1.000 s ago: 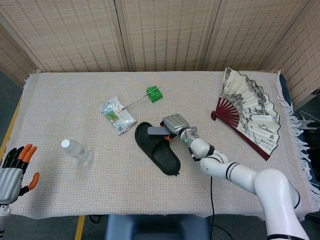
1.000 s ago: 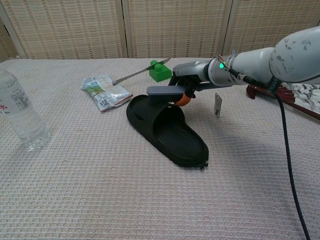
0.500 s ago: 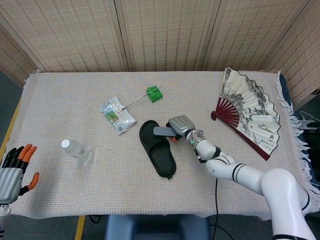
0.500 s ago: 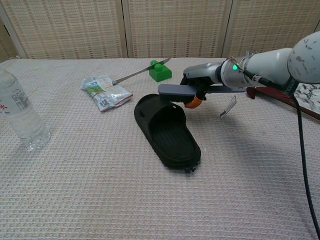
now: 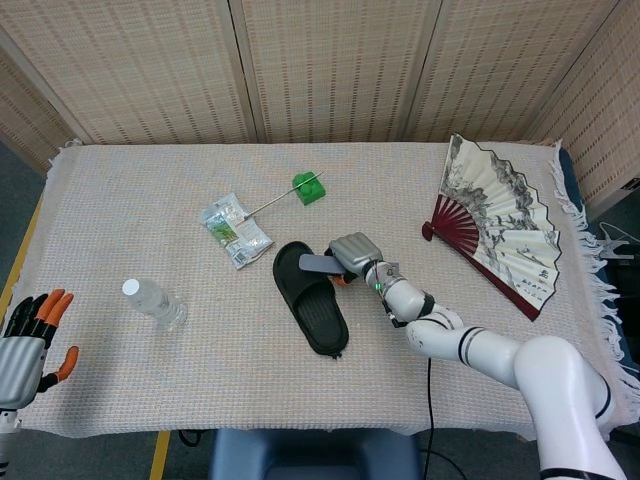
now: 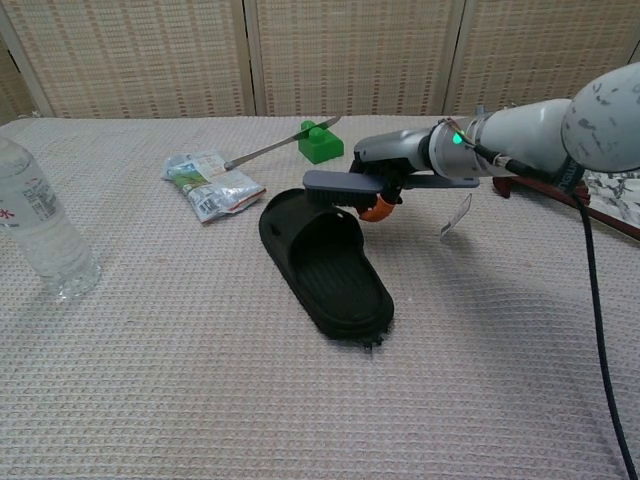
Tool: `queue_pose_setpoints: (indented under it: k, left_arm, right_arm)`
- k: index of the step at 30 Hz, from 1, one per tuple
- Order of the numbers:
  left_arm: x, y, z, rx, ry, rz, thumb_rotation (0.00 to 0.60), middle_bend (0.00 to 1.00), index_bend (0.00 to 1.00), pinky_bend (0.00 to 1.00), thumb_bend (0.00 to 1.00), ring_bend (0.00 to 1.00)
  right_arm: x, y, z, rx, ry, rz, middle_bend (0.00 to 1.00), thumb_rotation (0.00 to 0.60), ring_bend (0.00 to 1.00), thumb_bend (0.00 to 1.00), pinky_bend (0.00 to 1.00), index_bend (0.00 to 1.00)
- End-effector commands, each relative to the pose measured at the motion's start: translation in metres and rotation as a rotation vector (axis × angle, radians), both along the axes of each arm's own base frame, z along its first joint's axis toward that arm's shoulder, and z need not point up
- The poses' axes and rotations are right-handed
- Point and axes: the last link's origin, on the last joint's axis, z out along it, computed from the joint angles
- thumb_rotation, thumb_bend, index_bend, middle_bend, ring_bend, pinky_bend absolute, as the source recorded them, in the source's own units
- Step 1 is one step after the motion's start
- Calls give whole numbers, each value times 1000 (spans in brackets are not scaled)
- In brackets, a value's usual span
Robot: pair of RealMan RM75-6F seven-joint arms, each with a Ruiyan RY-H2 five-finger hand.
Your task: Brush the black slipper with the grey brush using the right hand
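The black slipper (image 5: 311, 297) (image 6: 325, 261) lies near the table's middle, toe end toward the back. My right hand (image 5: 355, 254) (image 6: 395, 165) grips the grey brush (image 5: 314, 263) (image 6: 334, 182) by its handle. The brush head sits over the slipper's strap at the far end, bristles down; contact cannot be told for sure. My left hand (image 5: 28, 340) is held above the front left corner of the table, fingers spread, holding nothing. It does not show in the chest view.
A clear water bottle (image 5: 154, 302) (image 6: 36, 229) stands front left. A snack packet (image 5: 235, 231) (image 6: 211, 183), a metal rod (image 6: 272, 146) and a green block (image 5: 309, 187) (image 6: 320, 140) lie behind the slipper. A folding fan (image 5: 498, 221) is spread at the right.
The slipper has turned, its heel swinging left and toward the front. My right hand moved right with the brush, then back left over the strap. The left hand is unchanged.
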Motion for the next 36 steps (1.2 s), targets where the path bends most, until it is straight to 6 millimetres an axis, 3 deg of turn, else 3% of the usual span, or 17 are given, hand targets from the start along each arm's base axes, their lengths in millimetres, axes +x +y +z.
queue_pose_setpoints:
  k: [1, 6, 16, 20, 27, 31, 36]
  left_arm:
    - [1, -1, 0, 1, 1, -1, 600, 0, 0, 5, 442, 0]
    - [1, -1, 0, 3, 1, -2, 600, 0, 0, 5, 442, 0]
    - [0, -1, 2, 6, -3, -1, 600, 0, 0, 5, 442, 0]
    - [0, -2, 2, 6, 0, -2, 600, 0, 0, 5, 443, 0]
    - [1, -3, 0, 3, 4, -6, 600, 0, 0, 5, 443, 0]
    - [1, -2, -1, 2, 4, -6, 600, 0, 0, 5, 443, 0]
    - [1, -1, 0, 4, 3, -5, 600, 0, 0, 5, 443, 0]
  right_arm:
    - [-13, 5, 8, -8, 29, 1, 680, 600, 688, 412, 917, 869]
    - [-15, 6, 11, -20, 20, -6, 680, 600, 688, 412, 917, 869]
    - [12, 1, -6, -7, -14, 12, 680, 600, 688, 413, 917, 869]
    - [5, 3, -4, -11, 5, 14, 680, 600, 688, 414, 917, 869]
    - [-18, 9, 17, -28, 34, 0, 680, 600, 688, 414, 917, 869]
    - [-20, 11, 22, -33, 21, -14, 681, 600, 688, 415, 917, 869]
    - [-7, 9, 11, -22, 2, -8, 680, 600, 688, 414, 917, 869]
